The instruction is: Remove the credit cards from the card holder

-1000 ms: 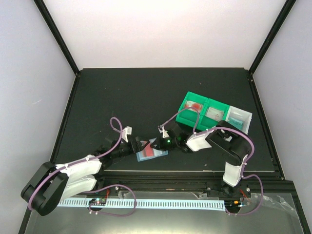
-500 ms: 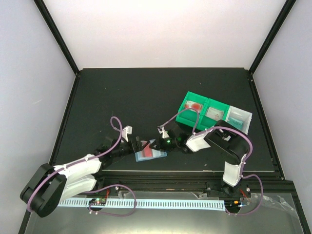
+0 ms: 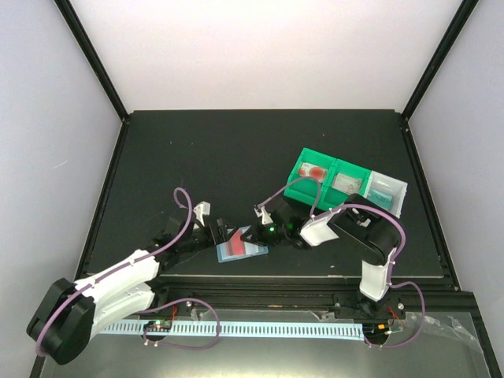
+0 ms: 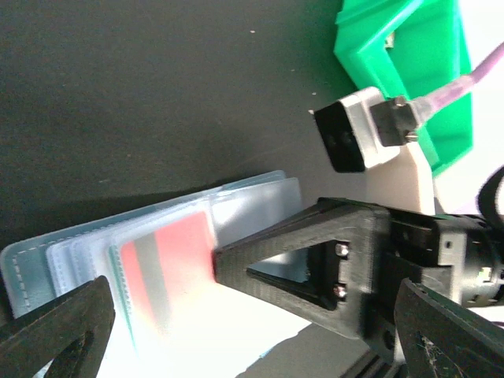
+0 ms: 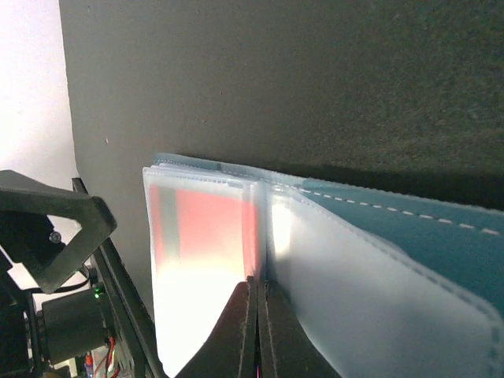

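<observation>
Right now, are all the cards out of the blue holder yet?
Not yet. Some cards are already in the bins: a red-marked card and a teal card. The right gripper is shut at the middle of the card holder, and the left gripper is open beside it. A red card is left in its pocket.

Black matte table (image 3: 236,157). Light blue card holder (image 3: 250,250) near front edge, seemingly flat on surface. Green bins (image 3: 299,189) right of centre. Clear bin (image 3: 387,191) against their right side.
</observation>
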{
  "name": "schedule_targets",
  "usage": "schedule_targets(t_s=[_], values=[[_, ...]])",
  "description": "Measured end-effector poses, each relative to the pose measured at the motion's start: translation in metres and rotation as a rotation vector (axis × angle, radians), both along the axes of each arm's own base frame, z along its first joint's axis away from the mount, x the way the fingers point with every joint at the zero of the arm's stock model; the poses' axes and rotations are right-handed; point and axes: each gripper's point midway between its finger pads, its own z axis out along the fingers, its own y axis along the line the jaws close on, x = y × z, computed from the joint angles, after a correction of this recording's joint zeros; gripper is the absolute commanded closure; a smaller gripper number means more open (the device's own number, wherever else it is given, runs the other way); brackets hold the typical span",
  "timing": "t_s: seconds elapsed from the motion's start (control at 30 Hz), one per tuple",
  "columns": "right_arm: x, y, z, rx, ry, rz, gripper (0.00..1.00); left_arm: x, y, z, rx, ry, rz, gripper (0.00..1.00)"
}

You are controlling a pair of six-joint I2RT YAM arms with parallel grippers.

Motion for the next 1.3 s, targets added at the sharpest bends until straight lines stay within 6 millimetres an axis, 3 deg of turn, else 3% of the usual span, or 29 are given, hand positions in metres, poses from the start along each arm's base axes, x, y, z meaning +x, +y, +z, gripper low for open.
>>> schedule_targets(t_s=[0.2, 0.5, 0.77, 1.07, 1.3], values=[[0.000, 0.002, 0.000, 0.017, 0.006, -0.001, 0.97, -0.002, -0.004, 0.006, -0.034, -0.002, -0.017, 0.01], [-0.001, 0.001, 0.000, 0.019, 0.007, -0.002, 0.97, 0.000, -0.008, -0.021, -0.001, 0.065, -0.024, 0.01], [-0.001, 0.000, -0.001, 0.024, 0.008, -0.009, 0.97, 0.006, -0.010, -0.020, -0.013, 0.048, -0.020, 0.01], [-0.001, 0.000, -0.001, 0.024, 0.011, -0.013, 0.97, -0.002, -0.003, -0.009, -0.001, 0.028, -0.025, 0.01], [-0.001, 0.000, -0.001, 0.024, 0.014, -0.016, 0.97, -0.005, -0.005, -0.016, 0.008, 0.051, -0.040, 0.01]])
